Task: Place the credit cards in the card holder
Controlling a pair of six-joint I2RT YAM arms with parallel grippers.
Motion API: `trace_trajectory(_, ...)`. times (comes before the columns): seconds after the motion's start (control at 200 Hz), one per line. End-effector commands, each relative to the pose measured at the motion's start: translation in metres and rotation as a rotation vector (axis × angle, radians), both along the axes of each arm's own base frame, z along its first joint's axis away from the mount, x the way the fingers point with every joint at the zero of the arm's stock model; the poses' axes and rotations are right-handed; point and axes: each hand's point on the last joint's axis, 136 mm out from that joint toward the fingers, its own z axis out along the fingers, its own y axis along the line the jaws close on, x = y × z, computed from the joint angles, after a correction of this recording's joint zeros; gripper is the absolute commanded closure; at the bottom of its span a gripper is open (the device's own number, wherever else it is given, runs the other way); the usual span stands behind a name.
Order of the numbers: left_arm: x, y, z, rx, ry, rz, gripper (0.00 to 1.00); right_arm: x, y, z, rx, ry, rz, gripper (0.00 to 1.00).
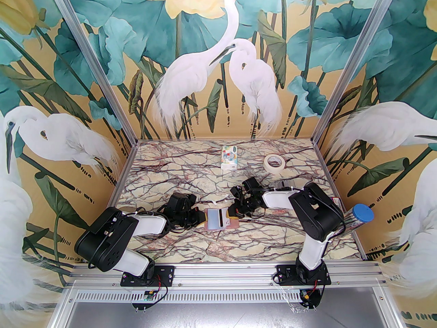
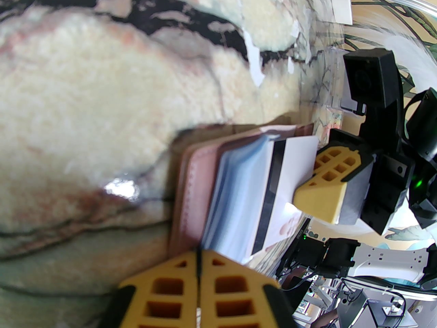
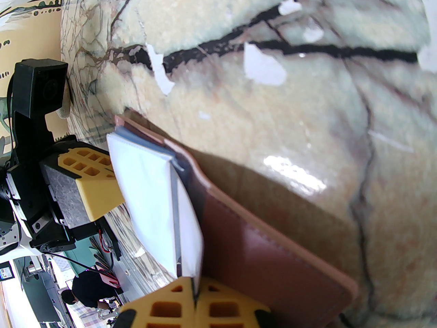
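Observation:
The card holder (image 1: 213,221) lies open on the marble table between both arms, pale blue lining up, pink leather (image 2: 193,190) beneath. My left gripper (image 1: 202,217) is shut on the lining's near edge, its yellow fingertips pressed together (image 2: 198,261). A white credit card (image 1: 223,216) with a dark stripe (image 2: 293,169) lies partly slid under the blue lining. My right gripper (image 1: 234,214) is shut on that card's outer edge (image 3: 196,296). In the right wrist view the card (image 3: 189,227) stands against the brown wallet flap (image 3: 266,251).
A white patterned tissue pack (image 1: 229,157) and a roll of masking tape (image 1: 276,162) sit at the back of the table. A clear tube with a blue cap (image 1: 360,215) lies at the right edge, beside the right arm.

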Motion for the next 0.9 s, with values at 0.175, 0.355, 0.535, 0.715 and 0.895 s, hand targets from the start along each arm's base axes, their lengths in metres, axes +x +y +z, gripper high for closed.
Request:
trace_trajectory(0.175, -0.025, 0.020, -0.040, 0.143, 0.115, 0.018, 0.95, -0.005, -0.004, -0.006, -0.041, 0.008, -0.055, 1.00)
trace_trajectory(0.355, -0.024, 0.021, -0.040, 0.146, 0.115, 0.019, 0.95, -0.005, -0.002, -0.002, -0.034, 0.006, -0.053, 1.00)
trace_trajectory(0.535, -0.025, 0.021, -0.040, 0.146, 0.115, 0.017, 0.95, 0.000, -0.006, -0.007, -0.058, 0.004, -0.056, 1.00)
trace_trajectory(0.715, -0.025, 0.021, -0.041, 0.148, 0.116, 0.016, 0.95, 0.002, -0.009, -0.011, -0.066, 0.014, -0.049, 1.00)
trace_trajectory(0.895, -0.025, 0.021, -0.041, 0.149, 0.116, 0.015, 0.95, 0.001, -0.012, -0.012, -0.073, 0.017, -0.038, 1.00)
